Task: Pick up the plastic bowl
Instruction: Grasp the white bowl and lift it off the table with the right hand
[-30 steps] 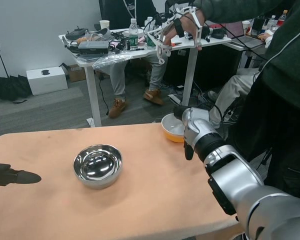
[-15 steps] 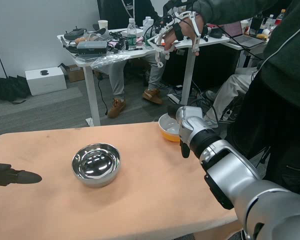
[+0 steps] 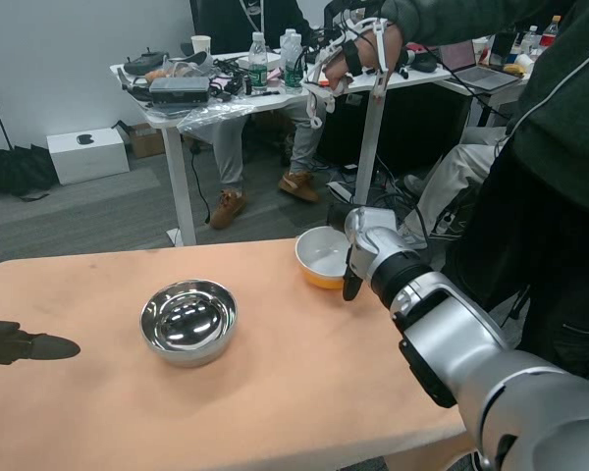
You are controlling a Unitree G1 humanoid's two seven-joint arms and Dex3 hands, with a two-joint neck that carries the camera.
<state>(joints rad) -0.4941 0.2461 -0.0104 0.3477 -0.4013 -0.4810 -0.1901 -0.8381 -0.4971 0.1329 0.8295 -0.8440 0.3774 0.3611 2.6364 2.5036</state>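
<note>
Head view shows the plastic bowl (image 3: 321,257), orange outside and white inside, sitting upright at the far right edge of the table (image 3: 275,392), well apart from the metal bowl (image 3: 188,321). The right hand (image 3: 358,257) is right up against its rim, but I honestly can't tell if the fingers have actually closed on it. The left hand (image 3: 25,345) waits at the left edge, fingers stretched flat, holding nothing. The bowl's probably light, stiff and a bit slick, so pinching the rim looks like the best bet.

R hand (image 3: 358,257) reaches fwd, fingers curled down; L hand (image 3: 20,344) lies low at left edge.
</note>
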